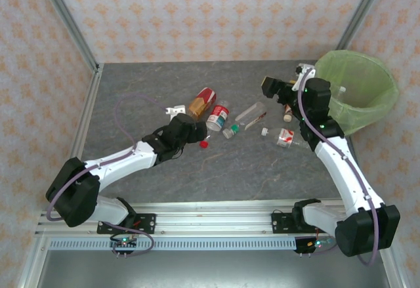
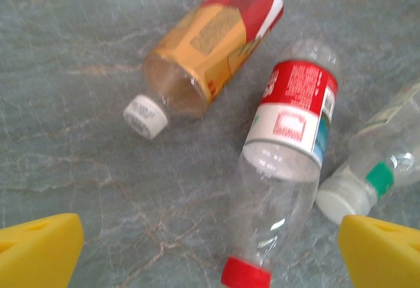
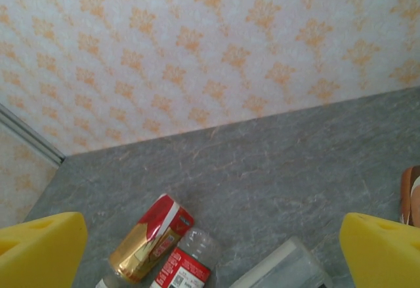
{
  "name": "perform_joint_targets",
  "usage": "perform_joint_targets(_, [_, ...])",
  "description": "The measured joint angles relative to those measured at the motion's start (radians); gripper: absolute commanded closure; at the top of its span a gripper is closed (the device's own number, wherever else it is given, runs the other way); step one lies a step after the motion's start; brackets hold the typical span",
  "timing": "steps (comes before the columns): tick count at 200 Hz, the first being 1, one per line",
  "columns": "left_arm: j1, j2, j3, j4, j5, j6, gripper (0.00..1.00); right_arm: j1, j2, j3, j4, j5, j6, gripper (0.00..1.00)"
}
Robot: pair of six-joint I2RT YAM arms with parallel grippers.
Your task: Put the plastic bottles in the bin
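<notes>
The left hand (image 2: 210, 256) hangs low over the surface (image 1: 144, 91) with its yellow fingertips (image 2: 39, 248) spread wide and nothing between them; the gap frames the red-capped bottle (image 2: 289, 150), probably because that neck is the nearest thing to close on. This bottle lies on its side, clear and crumpled toward the cap, with a red and white label. Just beside it lie an orange-labelled bottle (image 2: 210, 45) with a white cap and amber contents and a green-banded bottle (image 2: 387, 163), whose cap nearly touches the red-labelled one.

The right hand (image 3: 210, 252) is likewise spread and empty, raised and tipped toward the patterned wall; it sits just beside the bin (image 1: 387, 81), a place that suits dropping, not picking.

Further out, a clear bottle (image 1: 251, 112), a brown one (image 1: 287, 109) and a white-capped one (image 1: 283, 136) lie scattered mid-surface; the bin, lined in lime green, stands at the far right corner, well apart from the left cluster.
</notes>
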Motion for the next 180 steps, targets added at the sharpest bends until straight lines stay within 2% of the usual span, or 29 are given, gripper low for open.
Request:
perform_joint_targets(38, [-0.023, 0.018, -0.02, -0.002, 0.102, 0.1, 0.02, 0.002, -0.019, -0.079, 0.059, 0.0, 0.063, 0.01])
perform_joint_targets(68, [-0.054, 0.117, 0.004, -0.01, 0.138, 0.183, 0.1, 0.005, -0.025, -0.114, 0.098, -0.008, 0.097, 0.01])
perform_joint_targets(119, [-0.108, 0.278, 0.057, -0.008, 0.111, 0.257, 0.13, 0.005, -0.031, -0.112, 0.103, -0.007, 0.111, 0.01])
perform_joint_targets(180, [-0.108, 0.38, 0.121, 0.019, 0.078, 0.295, 0.23, 0.004, -0.069, -0.112, 0.105, 0.024, 0.111, 0.01])
